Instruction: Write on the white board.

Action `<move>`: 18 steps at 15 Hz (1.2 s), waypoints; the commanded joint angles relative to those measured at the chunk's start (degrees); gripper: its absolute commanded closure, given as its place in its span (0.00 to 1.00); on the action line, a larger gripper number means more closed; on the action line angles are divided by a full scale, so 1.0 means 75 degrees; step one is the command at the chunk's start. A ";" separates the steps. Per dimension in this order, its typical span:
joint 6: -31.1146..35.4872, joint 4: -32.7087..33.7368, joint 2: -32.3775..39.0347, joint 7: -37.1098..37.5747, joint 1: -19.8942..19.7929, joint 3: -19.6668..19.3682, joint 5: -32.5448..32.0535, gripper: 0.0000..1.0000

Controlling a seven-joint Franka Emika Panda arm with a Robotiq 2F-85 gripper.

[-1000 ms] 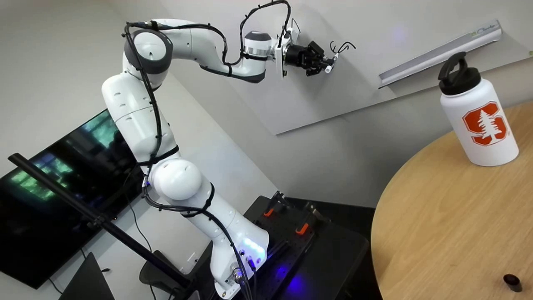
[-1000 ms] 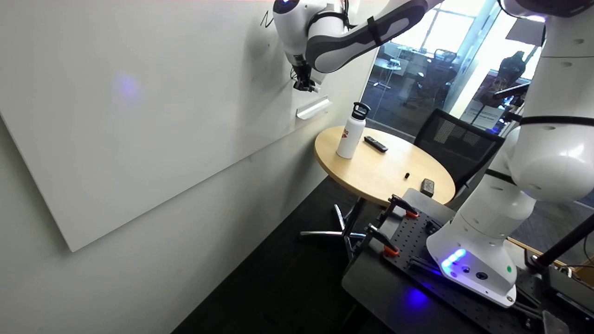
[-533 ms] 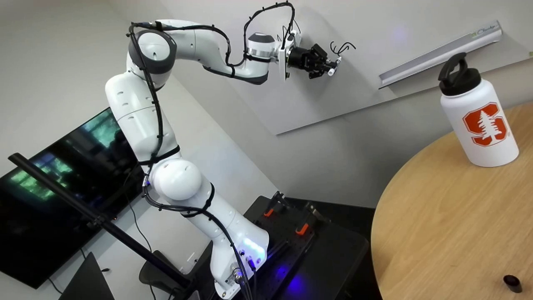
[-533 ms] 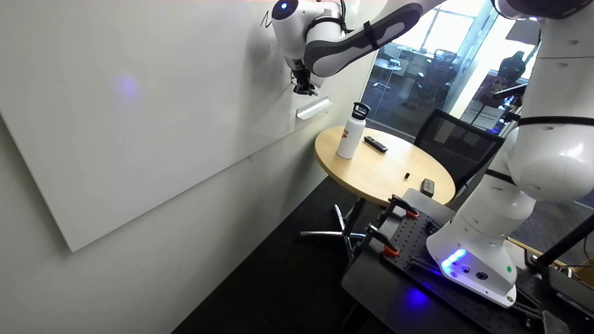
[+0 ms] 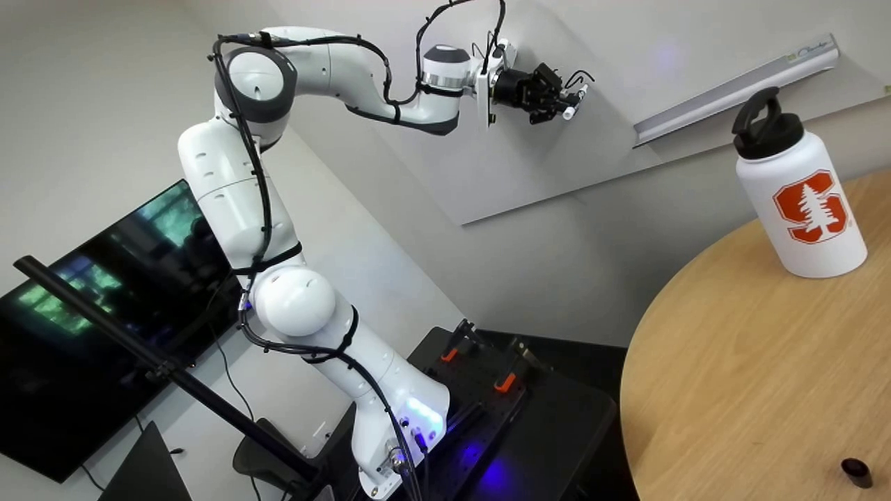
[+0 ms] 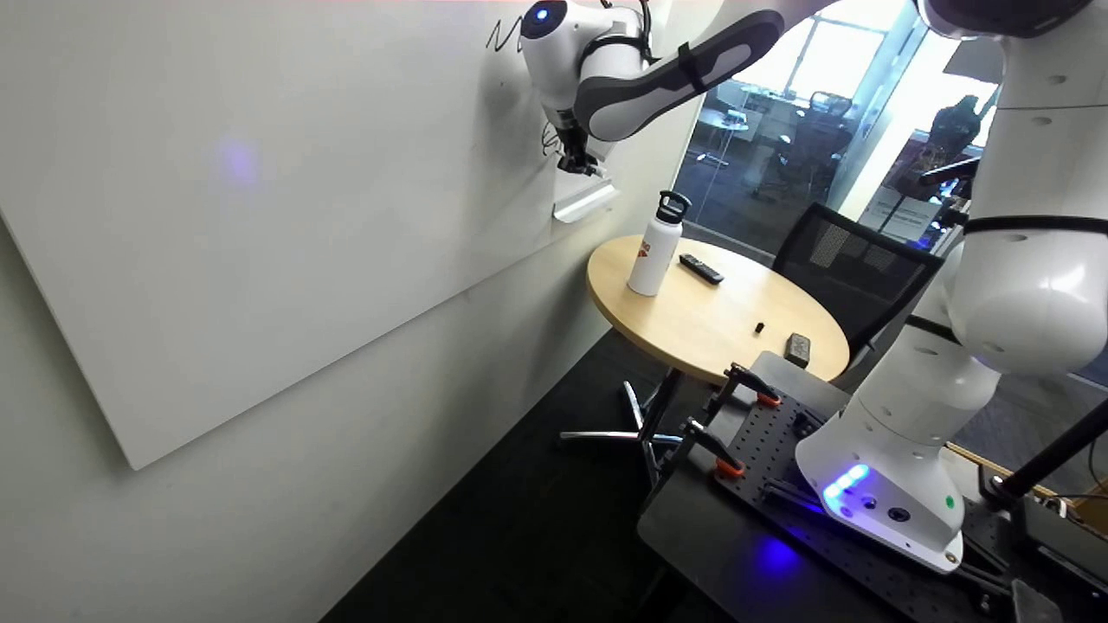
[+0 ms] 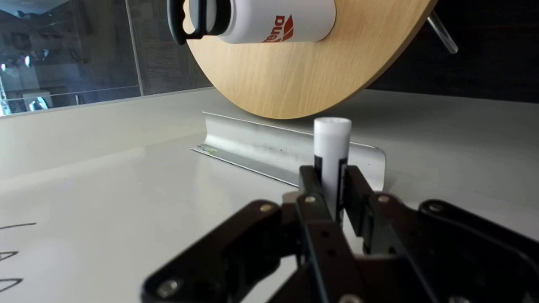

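Gripper (image 7: 332, 180) clamps marker (image 7: 332, 145) mid-length, right spot, likely light, stiff; board (image 7: 134, 214), 8 o'clock in wrist view, looks slick, rigid.

In an exterior view, a pale wall (image 6: 234, 510) spreads at eight o'clock and dark floor (image 6: 493, 528) lies at six. A round wooden table (image 6: 701, 320) stands at three o'clock on metal feet (image 6: 597, 436), a black mesh chair (image 6: 866, 277) beside it. Through glass (image 6: 723, 195) toward two o'clock, windows (image 6: 848, 61) glare white. In an exterior view, a dark screen (image 5: 160, 292) at nine o'clock shows blue-green patches.
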 commanded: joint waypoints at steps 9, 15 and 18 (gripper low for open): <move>0.0545 -0.1822 -0.1688 -0.0506 -0.0235 -0.0036 0.0145 0.93; 0.3565 -0.4471 -0.3283 -0.0662 -0.0967 -0.0558 -0.0193 0.93; 0.4790 -0.5428 -0.3934 -0.1246 -0.1383 -0.0989 -0.0421 0.93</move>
